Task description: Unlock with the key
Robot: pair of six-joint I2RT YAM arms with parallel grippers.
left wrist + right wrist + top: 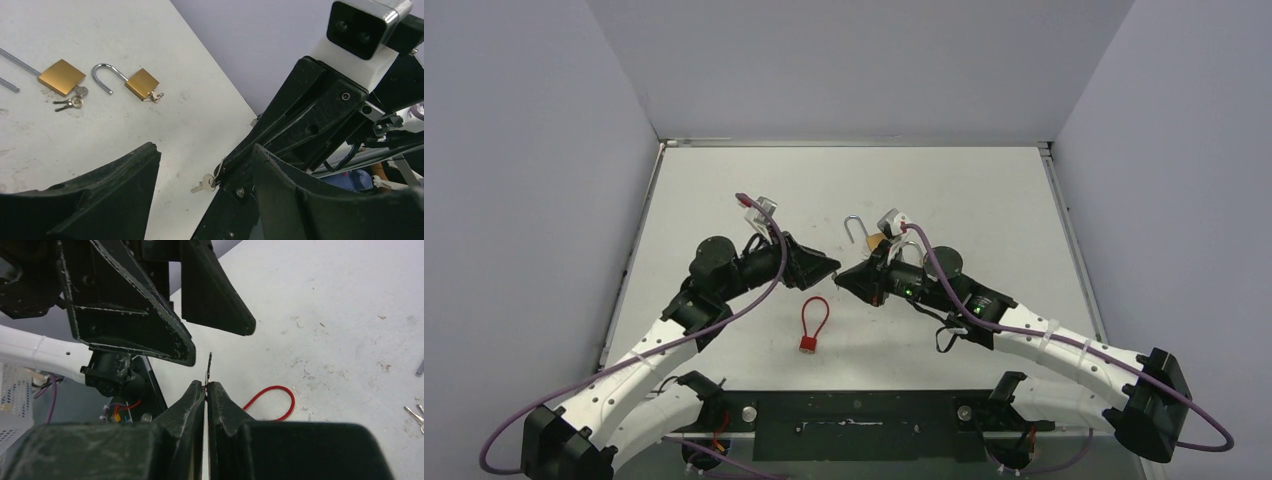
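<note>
Not far along, by the look of it. Right gripper (206,386) pinched shut on a small silver key (209,365), held above the white table (984,200) at centre frame. Left gripper (204,150) spread wide just opposite, gripping nothing.

Upper left of the left wrist view: a larger brass padlock (62,76) and a smaller brass padlock (142,82), shackle swung open, keys at both. Probably dealt with.

Below centre in the top view: a red cable-loop padlock (812,325), flat on the table, loop apparently closed, touched by neither gripper. Likely left: carry key there, insert, turn.
</note>
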